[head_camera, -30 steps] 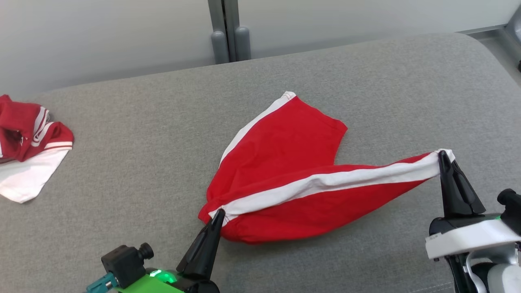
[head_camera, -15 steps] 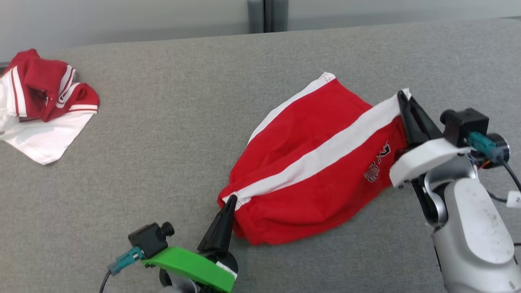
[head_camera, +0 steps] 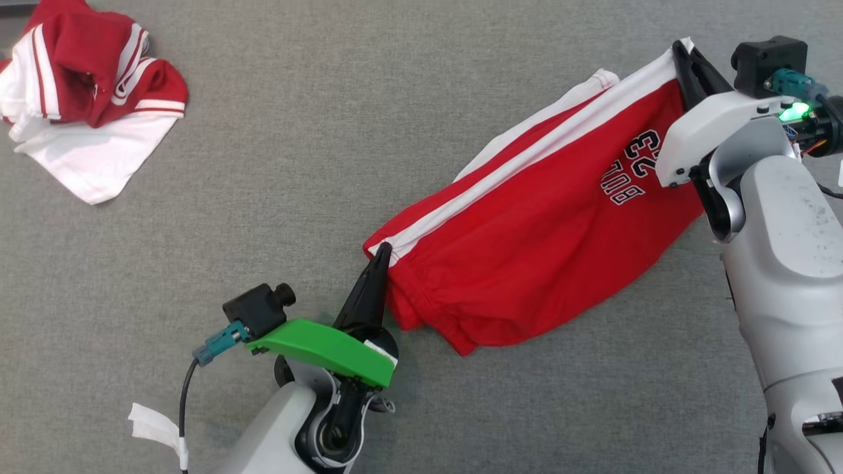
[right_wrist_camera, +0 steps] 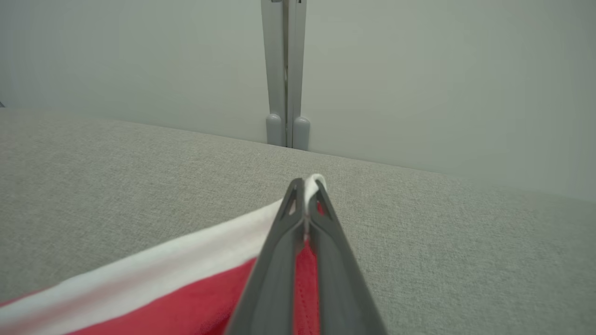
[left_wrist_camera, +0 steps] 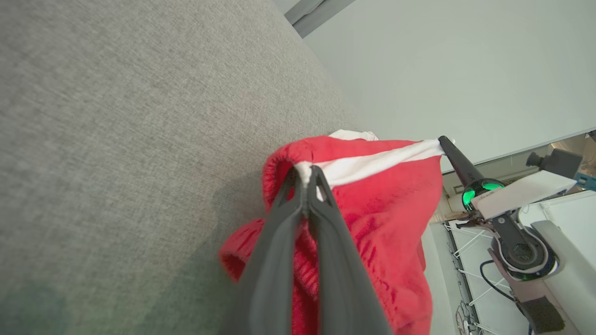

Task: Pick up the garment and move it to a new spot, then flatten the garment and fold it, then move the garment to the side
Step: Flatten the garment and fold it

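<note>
1. Left gripper (head_camera: 380, 253), head view: clamped tight on the waistband corner of the red shorts (head_camera: 527, 230), right where the white stripe (head_camera: 527, 158) starts. Right gripper (head_camera: 681, 56) is pinched closed on the stripe's other end, at the leg hem. Here's the change: a second ago the shorts were held up by both grippers above the grey cushion (head_camera: 296, 164) with the stripe dragged out sideways. Now the right arm has swung its end down and away, and the cloth hangs stretched between the two grips, number print (head_camera: 631, 168) facing the camera. The whole picture has slid as well, so that's the head tipping down. The crumpled shirt (head_camera: 92, 72) hasn't budged, and the shorts are well to the right of it.

2. Left wrist view: both fingers (left_wrist_camera: 279, 242) are pressed together on the stripe's end. Red cloth droops beneath them and throws a shadow on the cushion. At the stripe's far end the right gripper (left_wrist_camera: 444, 142) nips it shut.

3. Right wrist view: fingers (right_wrist_camera: 284, 242) are closed over the white hem. The stripe runs back from the tips, with the cushion beyond.

4. My read: the pick-up is done and the carry to a new spot, further from the crumpled shirt, is under way. Flattening and folding are not yet begun. Whether the lowest fold brushes the cushion, I can't tell.
</note>
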{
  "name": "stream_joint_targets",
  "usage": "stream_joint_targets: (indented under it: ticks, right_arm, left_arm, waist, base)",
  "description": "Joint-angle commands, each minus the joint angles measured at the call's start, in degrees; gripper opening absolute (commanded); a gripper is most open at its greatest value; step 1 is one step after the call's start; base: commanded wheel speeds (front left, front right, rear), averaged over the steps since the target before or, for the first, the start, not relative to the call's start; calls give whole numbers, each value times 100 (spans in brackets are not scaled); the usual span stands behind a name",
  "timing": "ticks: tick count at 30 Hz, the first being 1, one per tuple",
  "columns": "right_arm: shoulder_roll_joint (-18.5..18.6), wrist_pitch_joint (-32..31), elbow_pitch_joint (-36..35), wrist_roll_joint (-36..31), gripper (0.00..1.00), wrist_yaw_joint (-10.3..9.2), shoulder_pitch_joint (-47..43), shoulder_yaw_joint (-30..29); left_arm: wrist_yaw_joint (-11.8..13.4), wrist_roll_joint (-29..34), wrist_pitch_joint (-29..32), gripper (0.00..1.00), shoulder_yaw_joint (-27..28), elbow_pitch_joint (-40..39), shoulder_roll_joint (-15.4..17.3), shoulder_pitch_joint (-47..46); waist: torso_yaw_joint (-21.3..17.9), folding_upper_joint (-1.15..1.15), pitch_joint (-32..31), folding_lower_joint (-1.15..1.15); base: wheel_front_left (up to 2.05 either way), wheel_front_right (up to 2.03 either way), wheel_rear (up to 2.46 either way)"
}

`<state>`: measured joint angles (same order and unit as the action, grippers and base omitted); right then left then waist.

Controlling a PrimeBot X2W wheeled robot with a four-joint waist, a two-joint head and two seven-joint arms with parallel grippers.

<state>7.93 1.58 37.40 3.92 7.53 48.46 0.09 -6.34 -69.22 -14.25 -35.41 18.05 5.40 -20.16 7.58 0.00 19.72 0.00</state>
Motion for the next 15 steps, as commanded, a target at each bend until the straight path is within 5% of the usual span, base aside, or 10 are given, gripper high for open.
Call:
stream_joint_targets:
  ticks: [1, 10, 13, 14, 15]
  right_arm:
    - [50, 62, 201, -40, 0, -9, 180, 60]
    - [107, 294, 1255, 165, 1, -9, 768, 448]
    - [123, 383, 1535, 255, 47, -9, 893, 638]
    - [126, 416, 1607, 285, 86, -8, 922, 711]
    - [136, 429, 1675, 304, 100, -8, 952, 786]
  left_arm:
    - [-40, -43, -41, 0, 8, 77, -31, -136]
    - [-106, -71, -79, 0, 60, 334, -141, -275]
    - [-107, -177, -87, 0, 99, 375, -155, -245]
    - [-108, -267, -88, 5, 148, 379, -162, -205]
    - [-109, -302, -87, 16, 159, 379, -168, -188]
  waist:
    - [250, 0, 239, 0]
    - [370, 0, 303, 0]
    - [381, 0, 290, 0]
    - [382, 0, 282, 0]
    - [381, 0, 271, 0]
  base:
    - [0, 0, 0]
    - [0, 0, 0]
    - [0, 0, 0]
    - [0, 0, 0]
    - [0, 0, 0]
